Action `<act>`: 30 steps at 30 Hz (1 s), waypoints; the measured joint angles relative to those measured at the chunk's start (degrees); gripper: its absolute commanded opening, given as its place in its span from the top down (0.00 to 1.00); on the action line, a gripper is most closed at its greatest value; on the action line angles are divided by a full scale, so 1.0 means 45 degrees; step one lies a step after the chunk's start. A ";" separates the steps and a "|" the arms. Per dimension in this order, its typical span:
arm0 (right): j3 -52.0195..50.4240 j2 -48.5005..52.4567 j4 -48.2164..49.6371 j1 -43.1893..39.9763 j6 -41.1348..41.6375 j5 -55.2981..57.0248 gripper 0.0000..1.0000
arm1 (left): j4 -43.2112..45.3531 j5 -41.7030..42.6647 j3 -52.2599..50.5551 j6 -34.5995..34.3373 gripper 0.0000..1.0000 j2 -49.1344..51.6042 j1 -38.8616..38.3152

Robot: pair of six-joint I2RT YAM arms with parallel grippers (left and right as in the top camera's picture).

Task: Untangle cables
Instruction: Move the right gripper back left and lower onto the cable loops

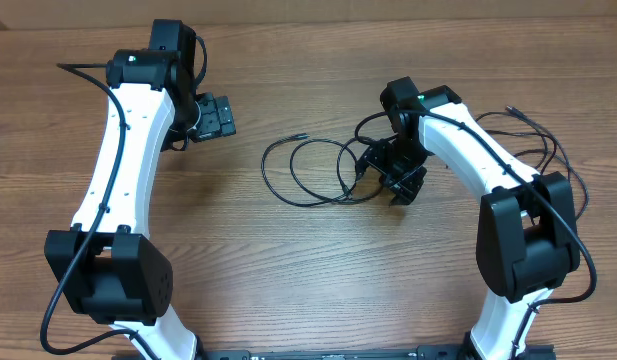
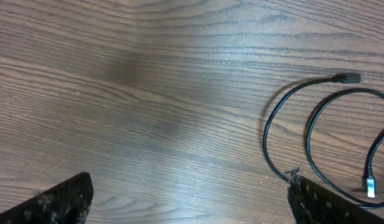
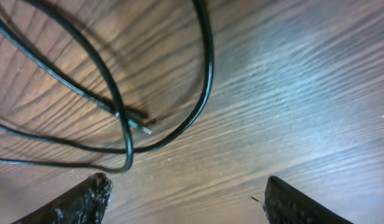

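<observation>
With the cables (image 3: 210, 62) looped on the table (image 1: 288, 290) just beside the right fingers (image 3: 89, 199), wide and empty, and the left fingers (image 2: 61, 202) wide too but well apart, a one-sided pull could cinch the tangle tighter.

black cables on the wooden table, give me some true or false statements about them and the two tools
1. The thin black looped cables lie on the brown wooden table. True.
2. The left tool is shut on a cable. False: it is open and holds nothing.
3. The right tool sits close beside the cable loops. True.
4. A cable runs between the right tool's fingers. False: only bare wood shows between them; the cables lie beyond.
5. A cable's small black plug end lies free on the wood. True.
</observation>
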 measured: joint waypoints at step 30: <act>-0.0005 0.0000 -0.0044 0.0000 0.0000 -0.2263 0.13 | 0.0000 0.0000 0.0000 0.0000 0.00 0.0000 0.0000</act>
